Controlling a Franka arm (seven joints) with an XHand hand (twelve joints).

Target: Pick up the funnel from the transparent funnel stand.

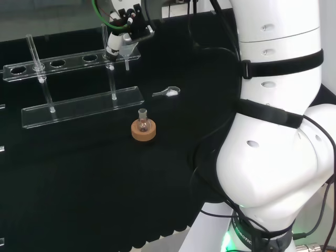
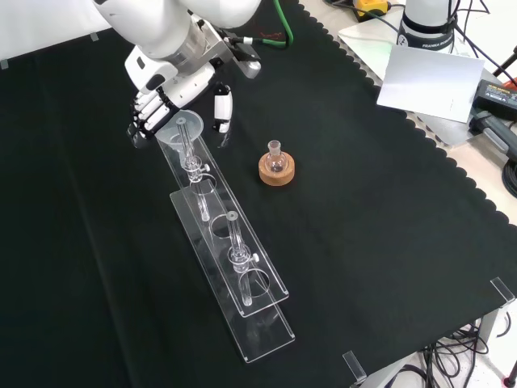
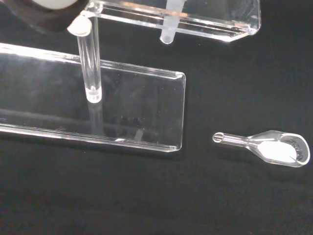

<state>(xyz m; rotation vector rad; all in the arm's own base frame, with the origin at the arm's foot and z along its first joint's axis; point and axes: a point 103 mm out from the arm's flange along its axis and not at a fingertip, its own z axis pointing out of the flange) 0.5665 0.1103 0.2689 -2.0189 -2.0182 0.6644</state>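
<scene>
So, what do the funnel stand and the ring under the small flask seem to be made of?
The funnel stand looks like clear acrylic or similar plastic, glossy: flat see-through plates with bright polished edges, though glass cannot be excluded. The ring under the small flask looks like cork: matte, light brown, slightly grainy.

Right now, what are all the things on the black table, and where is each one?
Funnel stand: one, clear, long rack in the front view's middle.
Funnel: one, clear, sitting in the stand's far end, by the hand.
Small flask: one, clear, on its ring, right of the stand in the front view.
Cork ring: one, tan, under the flask.
Glass scoop: one, clear, flat on the cloth beyond the flask in the head view.
Cloth: one, black, covering the bench.
Hand: one, black and white, fingers around the funnel.
</scene>
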